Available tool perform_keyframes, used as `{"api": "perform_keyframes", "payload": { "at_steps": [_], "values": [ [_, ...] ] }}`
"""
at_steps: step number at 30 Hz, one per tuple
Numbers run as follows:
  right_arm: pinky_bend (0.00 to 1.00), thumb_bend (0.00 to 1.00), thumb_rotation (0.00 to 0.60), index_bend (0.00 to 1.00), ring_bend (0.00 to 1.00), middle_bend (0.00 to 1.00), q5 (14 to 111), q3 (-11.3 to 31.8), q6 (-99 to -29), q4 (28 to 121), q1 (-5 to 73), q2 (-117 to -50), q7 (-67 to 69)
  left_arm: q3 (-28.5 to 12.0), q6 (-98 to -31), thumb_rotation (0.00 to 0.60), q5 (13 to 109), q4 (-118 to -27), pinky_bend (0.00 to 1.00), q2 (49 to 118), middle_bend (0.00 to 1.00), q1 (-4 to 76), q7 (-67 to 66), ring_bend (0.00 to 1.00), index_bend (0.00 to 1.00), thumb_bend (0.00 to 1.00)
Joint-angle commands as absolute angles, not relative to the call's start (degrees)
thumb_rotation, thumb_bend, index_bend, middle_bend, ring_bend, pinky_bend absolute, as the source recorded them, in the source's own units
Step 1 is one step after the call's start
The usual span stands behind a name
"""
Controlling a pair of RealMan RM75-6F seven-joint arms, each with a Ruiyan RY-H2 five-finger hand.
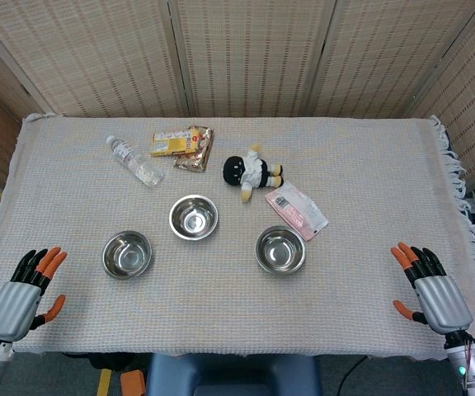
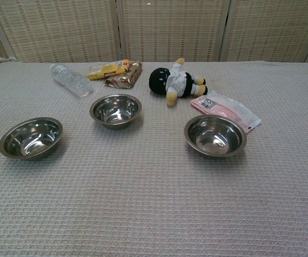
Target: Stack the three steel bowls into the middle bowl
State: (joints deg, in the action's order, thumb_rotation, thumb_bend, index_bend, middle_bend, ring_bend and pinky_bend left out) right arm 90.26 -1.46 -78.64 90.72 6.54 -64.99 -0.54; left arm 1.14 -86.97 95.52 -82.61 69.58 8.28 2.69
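Print on snack packets [image 1: 171, 143] and pink pouch [image 1: 296, 210] illegible.

I see three shiny steel bowls, all upright, empty and unstacked on the woven cloth in front of me. The middle bowl [image 1: 194, 217] sits farthest from me, its polished inside catching reflections. The left bowl [image 1: 127, 253] lies nearer to me and off to my left, well apart from the middle one. The right bowl [image 1: 281, 249] rests about as near as the left one, off to my right. None of the three touches another.
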Motion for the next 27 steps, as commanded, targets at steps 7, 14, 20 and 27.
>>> {"api": "perform_keyframes", "payload": {
  "at_steps": [7,14,20,27],
  "values": [
    [0.00,0.14,0.600,0.00,0.00,0.00,91.9,-1.5,-78.6,89.3,7.4,-67.8,-1.9,1.1,-87.0,0.600,95.7,-82.5,0.03,69.5,0.00,8.6,3.5,0.00,0.00,0.41],
    [0.00,0.15,0.600,0.30,0.00,0.00,96.0,1.8,-74.2,87.5,14.4,-75.0,-10.0,0.6,-86.2,0.600,94.7,-82.5,0.03,69.0,0.00,9.1,5.0,0.00,0.00,0.42],
    [0.00,0.16,0.600,0.42,0.00,0.00,91.3,5.1,-67.0,84.4,19.6,-82.3,-18.4,0.5,-84.5,0.600,92.9,-84.1,0.03,68.2,0.00,9.3,3.7,0.00,0.00,0.42],
    [0.00,0.23,0.600,0.39,0.00,0.00,89.5,6.8,-64.7,76.7,23.6,-90.1,-18.0,0.6,-84.1,0.600,92.5,-84.6,0.03,67.6,0.00,9.3,4.2,0.00,0.00,0.42]
  ]
}}
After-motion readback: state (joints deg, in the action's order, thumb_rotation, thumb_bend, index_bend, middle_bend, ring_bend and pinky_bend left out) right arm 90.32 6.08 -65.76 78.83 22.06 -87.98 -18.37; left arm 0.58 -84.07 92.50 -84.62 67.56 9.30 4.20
